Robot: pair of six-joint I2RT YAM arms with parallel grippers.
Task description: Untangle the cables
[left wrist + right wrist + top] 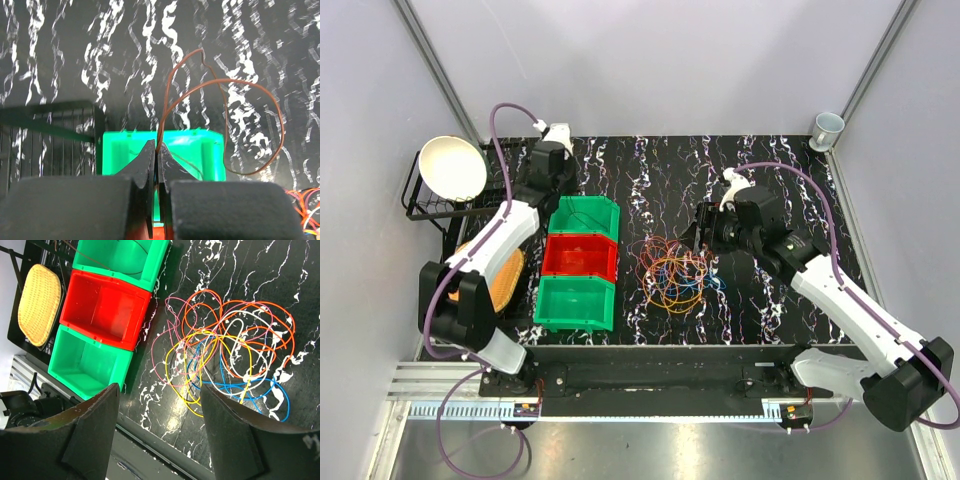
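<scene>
left claw [156, 150] is clamped shut on one brown wire [235, 80], which is looped out ahead of it over the green bin [190, 150]. right claw [160, 386] is spread apart, with the tangle [225, 350] just ahead. several strands could get pinched together, and the whole knot dragged.

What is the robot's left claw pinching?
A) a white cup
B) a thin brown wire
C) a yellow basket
B: the left gripper is shut on a thin brown wire, which loops up above the green bin.
</scene>
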